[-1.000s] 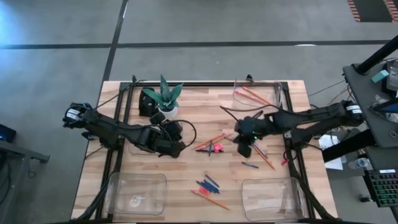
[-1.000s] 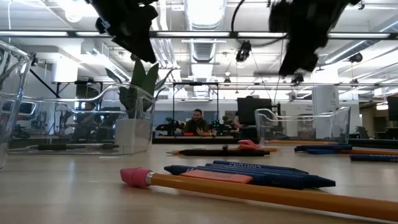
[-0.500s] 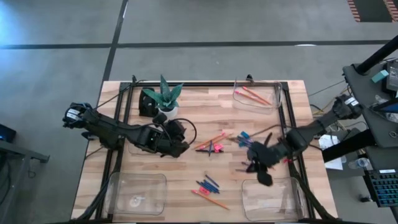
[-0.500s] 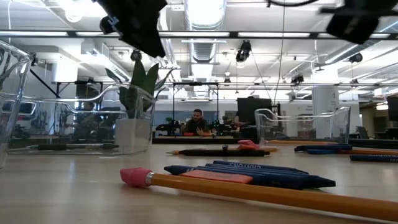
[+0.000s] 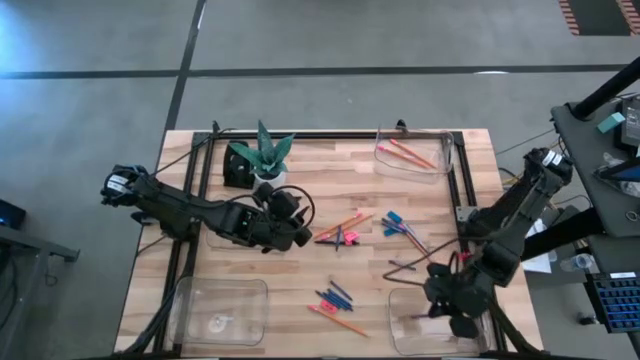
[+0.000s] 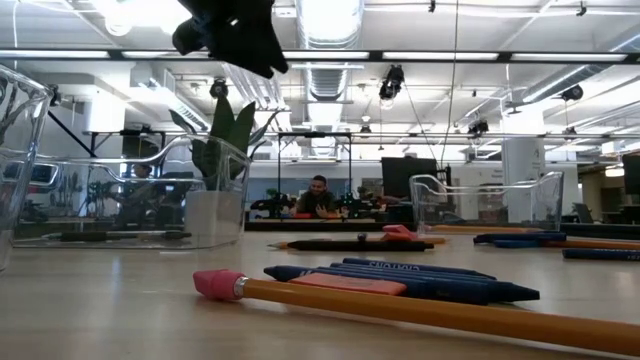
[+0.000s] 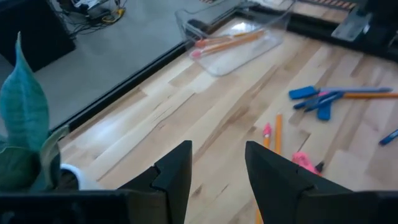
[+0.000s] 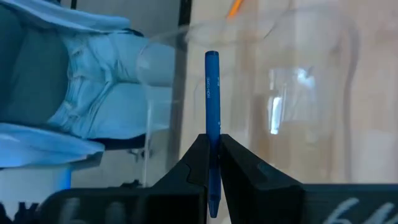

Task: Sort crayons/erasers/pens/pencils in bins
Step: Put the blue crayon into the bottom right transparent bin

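Observation:
My right gripper (image 5: 447,316) hangs over the near right bin (image 5: 412,318), shut on a blue crayon (image 8: 212,93). My left gripper (image 7: 217,167) is open and holds nothing; it hovers above the table, left of the middle pile (image 5: 340,235) of pencils, a pen and a pink eraser (image 7: 303,161). Blue erasers (image 5: 393,218) and sticks lie on the wood right of the pile. Blue crayons (image 5: 335,296) and an orange pencil (image 5: 340,321) lie nearer the front. Pencils (image 5: 410,153) lie in the far right bin (image 5: 440,150). My right gripper pinches the blue crayon between its two fingers (image 8: 198,163), on its lower part (image 8: 212,144). The crayon runs along the fingers and most of it sticks out past their tips. It is lifted clear, above the near right bin's clear wall (image 8: 298,81).
A potted plant (image 5: 264,160) stands at the far left. A clear bin (image 5: 222,238) lies under the left arm, and another (image 5: 220,310) sits at the near left. A black frame (image 5: 470,230) rims the table. A person's legs (image 8: 93,74) show beyond the table's edge.
My right gripper has swung from the middle of the table toward the near edge and now stands over the near right bin. It has rolled on the way and stays shut on the blue crayon. My left gripper has tipped upward a little, still open.

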